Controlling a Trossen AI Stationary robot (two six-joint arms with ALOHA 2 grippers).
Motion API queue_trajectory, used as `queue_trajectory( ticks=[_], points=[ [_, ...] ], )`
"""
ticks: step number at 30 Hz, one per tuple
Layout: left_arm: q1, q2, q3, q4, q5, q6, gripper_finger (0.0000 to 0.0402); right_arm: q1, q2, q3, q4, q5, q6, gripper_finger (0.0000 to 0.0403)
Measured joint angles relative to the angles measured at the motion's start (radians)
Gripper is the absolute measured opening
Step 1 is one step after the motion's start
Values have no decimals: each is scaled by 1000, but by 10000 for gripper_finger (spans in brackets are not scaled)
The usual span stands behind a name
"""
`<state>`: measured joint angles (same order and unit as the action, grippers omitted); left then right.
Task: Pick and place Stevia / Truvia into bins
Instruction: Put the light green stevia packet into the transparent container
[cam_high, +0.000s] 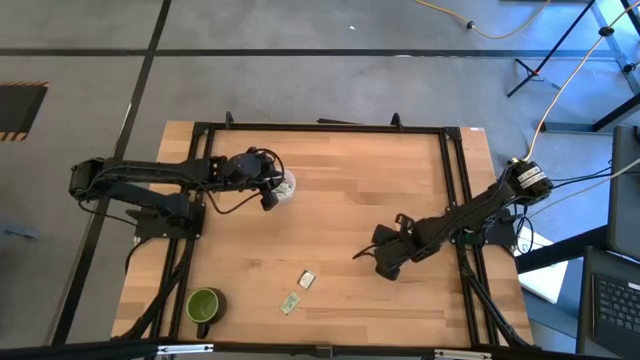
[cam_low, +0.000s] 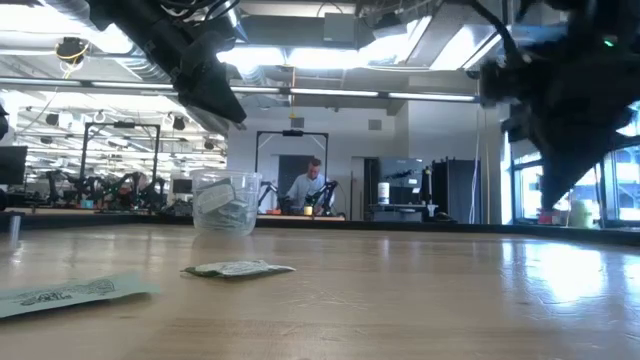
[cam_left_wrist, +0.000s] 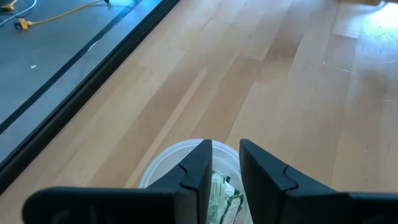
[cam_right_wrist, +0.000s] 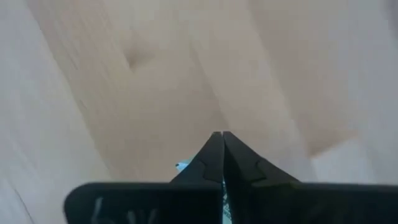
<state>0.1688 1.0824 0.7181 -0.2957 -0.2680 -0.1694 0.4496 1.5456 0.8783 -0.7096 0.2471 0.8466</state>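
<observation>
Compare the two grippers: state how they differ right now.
The left gripper has its jaws apart; the right gripper has its jaws shut, a sliver of something showing between them. The left gripper hangs over the clear cup holding sachets; the right gripper hangs over bare table. Both are dark and two-fingered.

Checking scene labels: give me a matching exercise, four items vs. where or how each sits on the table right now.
Items:
1. clear cup
2. green mug
3. left pincer
4. right pincer

States:
A. shut, over bare wood to the right of the two loose sachets
B. near the table's front left corner
C. fingers apart, poised over the cup
D. holds sachets, under the left arm's tip

Pairs: 1-D, 2-B, 3-C, 4-A
</observation>
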Motion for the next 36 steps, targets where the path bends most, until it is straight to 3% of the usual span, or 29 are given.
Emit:
queue_trajectory(
  ticks=[6,9,17,20,26,31,36],
  points=[
    [0,0,0,37,45,82,77,-43,-1,73,86,175,-212,0],
    [-17,11,-1,109,109,166,78,-72,-2,85,279,262,-389,0],
    [-117,102,-1,276,130,376,93,-137,-3,81,687,272,-829,0],
    [-141,156,-1,331,130,390,98,-153,-3,81,776,170,-910,0],
    [-198,274,-1,433,150,574,99,-196,-4,81,886,-175,-981,0],
    [-245,336,-1,567,252,688,101,-223,-4,81,886,-282,-986,0],
    [-268,366,-1,694,324,654,110,-238,-4,80,924,-396,-1002,0]
  ],
)
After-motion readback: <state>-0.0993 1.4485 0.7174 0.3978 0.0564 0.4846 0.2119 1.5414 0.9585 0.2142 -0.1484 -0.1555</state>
